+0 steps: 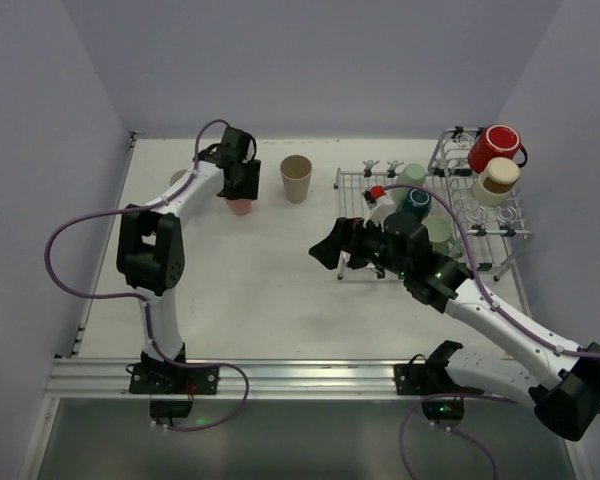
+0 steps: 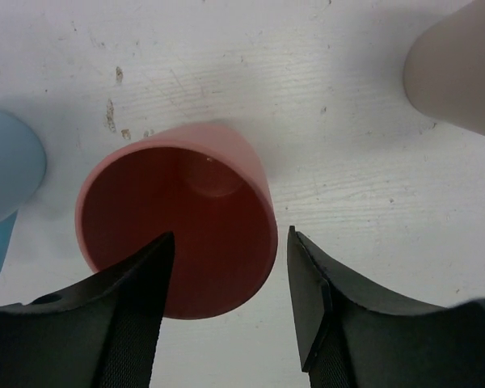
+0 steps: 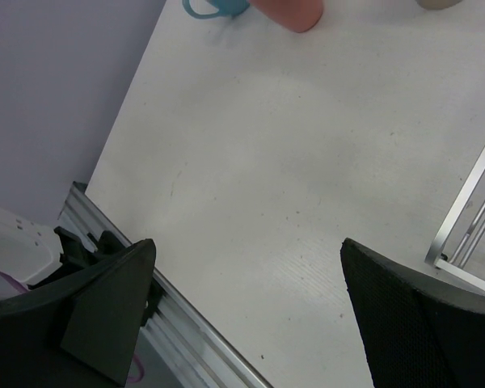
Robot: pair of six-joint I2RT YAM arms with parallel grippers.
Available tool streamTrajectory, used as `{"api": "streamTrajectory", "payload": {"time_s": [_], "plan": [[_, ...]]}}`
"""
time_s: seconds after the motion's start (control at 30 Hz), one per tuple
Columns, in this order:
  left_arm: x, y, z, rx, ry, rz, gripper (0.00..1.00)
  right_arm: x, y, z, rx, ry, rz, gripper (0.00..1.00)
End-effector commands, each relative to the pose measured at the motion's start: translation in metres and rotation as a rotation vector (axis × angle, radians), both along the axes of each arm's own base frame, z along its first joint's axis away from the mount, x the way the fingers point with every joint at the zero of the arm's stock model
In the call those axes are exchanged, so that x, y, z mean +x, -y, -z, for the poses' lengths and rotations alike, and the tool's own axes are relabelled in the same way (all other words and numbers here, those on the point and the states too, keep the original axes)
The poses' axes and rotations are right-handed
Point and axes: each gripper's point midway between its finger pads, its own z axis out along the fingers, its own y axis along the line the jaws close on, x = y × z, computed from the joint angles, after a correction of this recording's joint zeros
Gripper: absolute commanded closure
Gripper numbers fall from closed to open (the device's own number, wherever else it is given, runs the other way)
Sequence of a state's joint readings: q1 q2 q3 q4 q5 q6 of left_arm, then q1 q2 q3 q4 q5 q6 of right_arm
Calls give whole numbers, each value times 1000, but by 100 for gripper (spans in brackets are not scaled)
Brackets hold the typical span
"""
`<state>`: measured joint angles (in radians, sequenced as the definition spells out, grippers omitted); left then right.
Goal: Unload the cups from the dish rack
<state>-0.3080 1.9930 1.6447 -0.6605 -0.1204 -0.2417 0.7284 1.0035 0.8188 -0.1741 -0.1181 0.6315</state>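
A pink cup [image 2: 178,226] stands upright on the table, also seen in the top view [image 1: 240,206]. My left gripper [image 2: 229,234] is open just above it: one finger is over the cup's mouth and the other is outside its right wall, with a gap to the rim. A light blue mug [image 2: 8,174] and a beige tumbler [image 2: 461,65] stand on either side. The dish rack [image 1: 352,180] holds a red mug [image 1: 495,147], a cream mug [image 1: 500,180], a dark teal mug [image 1: 415,203] and sage green cups [image 1: 440,236]. My right gripper [image 1: 330,246] is open and empty, left of the rack.
The beige tumbler [image 1: 296,178] stands right of the left gripper. The right wrist view shows the rack's near corner [image 3: 469,234], the table's metal front rail [image 3: 186,323] and the left wall [image 3: 56,97]. Walls enclose the table on three sides.
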Motion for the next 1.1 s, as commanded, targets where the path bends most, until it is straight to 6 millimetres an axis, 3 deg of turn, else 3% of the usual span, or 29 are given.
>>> {"api": "streamTrajectory", "payload": {"time_s": [0.0, 0.13, 0.3, 0.33, 0.4, 0.43, 0.47, 0.5, 0.53, 0.57, 0.6, 0.63, 0.67, 0.7, 0.73, 0.77, 0.87, 0.93, 0.97, 1.03, 1.07], "plan": [[9, 4, -55, -30, 122, 21, 38, 3, 5, -33, 14, 82, 20, 1], [8, 2, -98, -59, 221, 12, 25, 1, 14, -40, -2, 105, 41, 1], [1, 7, -145, -121, 334, 18, 15, -4, 24, -56, -9, 137, 54, 1], [-6, 9, -164, -139, 378, 28, 13, -6, 29, -64, -12, 154, 58, 1], [-15, 14, -179, -173, 416, 50, 12, -7, 35, -73, -22, 176, 72, 1], [-28, 19, -206, -205, 475, 72, 11, -5, 45, -81, -42, 195, 111, 1], [-37, 22, -203, -219, 475, 91, 11, -6, 53, -89, -40, 214, 136, 1], [-45, 30, -215, -252, 519, 115, 11, -4, 61, -95, -49, 235, 170, 1], [-67, 40, -241, -304, 581, 168, 10, 1, 77, -104, -76, 266, 243, 1], [-82, 49, -225, -331, 552, 212, 10, 1, 88, -114, -78, 294, 287, 1], [-95, 62, -233, -396, 582, 272, 10, 2, 97, -120, -90, 313, 323, 1], [-149, 79, -253, -517, 655, 400, 9, 5, 129, -132, -168, 346, 427, 1], [-150, 78, -229, -503, 606, 396, 9, 6, 135, -143, -158, 364, 465, 1], [-162, 82, -233, -545, 633, 426, 9, 5, 146, -150, -170, 373, 502, 1], [-187, 79, -247, -590, 684, 469, 8, 4, 160, -153, -202, 382, 543, 1], [-198, 76, -225, -592, 658, 477, 7, 2, 171, -167, -192, 404, 585, 1], [-227, 62, -215, -600, 703, 503, 3, 7, 218, -183, -254, 435, 782, 1], [-244, 54, -215, -602, 737, 521, 2, 15, 243, -182, -311, 423, 890, 1], [-248, 52, -199, -591, 718, 524, 1, 19, 253, -181, -338, 413, 935, 1], [-256, 44, -195, -587, 747, 517, 1, 31, 272, -176, -410, 380, 1016, 1], [-257, 42, -182, -573, 735, 510, 1, 35, 279, -175, -436, 372, 1042, 1]]}}
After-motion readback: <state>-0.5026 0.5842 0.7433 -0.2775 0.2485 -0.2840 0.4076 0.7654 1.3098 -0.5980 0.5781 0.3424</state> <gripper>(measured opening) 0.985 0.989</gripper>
